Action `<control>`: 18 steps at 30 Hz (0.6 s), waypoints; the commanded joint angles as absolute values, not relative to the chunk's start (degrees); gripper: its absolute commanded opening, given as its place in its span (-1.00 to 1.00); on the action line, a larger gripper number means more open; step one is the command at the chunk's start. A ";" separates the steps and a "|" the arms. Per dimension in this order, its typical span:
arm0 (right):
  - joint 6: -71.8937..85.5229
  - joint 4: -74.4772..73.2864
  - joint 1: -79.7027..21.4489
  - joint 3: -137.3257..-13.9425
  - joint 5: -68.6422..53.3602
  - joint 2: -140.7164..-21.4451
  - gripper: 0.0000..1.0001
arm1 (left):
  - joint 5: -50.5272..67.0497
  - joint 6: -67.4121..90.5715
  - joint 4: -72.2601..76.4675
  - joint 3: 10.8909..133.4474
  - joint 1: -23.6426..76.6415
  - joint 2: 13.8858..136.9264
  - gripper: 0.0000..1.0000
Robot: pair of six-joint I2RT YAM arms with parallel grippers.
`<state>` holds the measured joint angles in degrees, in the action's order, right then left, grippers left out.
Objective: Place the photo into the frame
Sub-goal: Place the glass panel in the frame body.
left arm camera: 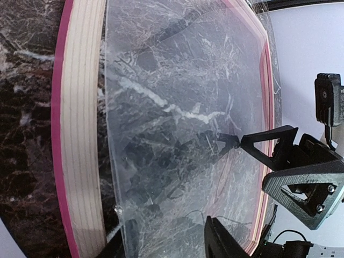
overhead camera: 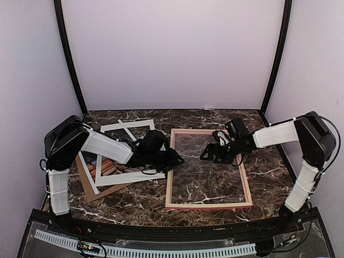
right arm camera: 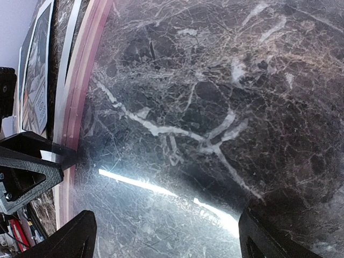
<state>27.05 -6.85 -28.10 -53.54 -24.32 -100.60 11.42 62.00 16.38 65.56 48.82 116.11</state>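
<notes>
Photo (overhead camera: 107, 165), a light, flexible print, lies under the white mat (overhead camera: 129, 127) near the table's left edge and is best pinched at a free corner. Frame (overhead camera: 208, 205) lies centrally. Left gripper (overhead camera: 173, 160) and right gripper (overhead camera: 207, 155) are parted and empty.

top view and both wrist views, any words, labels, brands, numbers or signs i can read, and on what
None: no view shows text that can be read.
Photo: mostly covered by the mat; any lettering on its books is too small to tell.
Frame, its clear pane and the table: no label, brand or number shows.
</notes>
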 commanded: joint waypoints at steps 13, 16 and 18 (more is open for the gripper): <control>26.76 -7.19 -28.37 -52.29 -22.24 -101.97 0.86 | 7.10 57.67 11.42 64.59 49.29 108.54 -0.08; 26.73 -7.18 -28.34 -52.38 -22.32 -101.92 0.86 | 5.67 56.60 10.34 64.26 49.27 107.64 -0.08; 26.78 -7.27 -28.39 -52.45 -22.32 -101.87 0.86 | 4.88 55.87 9.61 64.13 49.26 107.06 -0.07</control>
<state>27.03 -6.20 -28.10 -53.34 -23.94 -100.62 7.57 58.59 12.21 65.10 48.97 111.11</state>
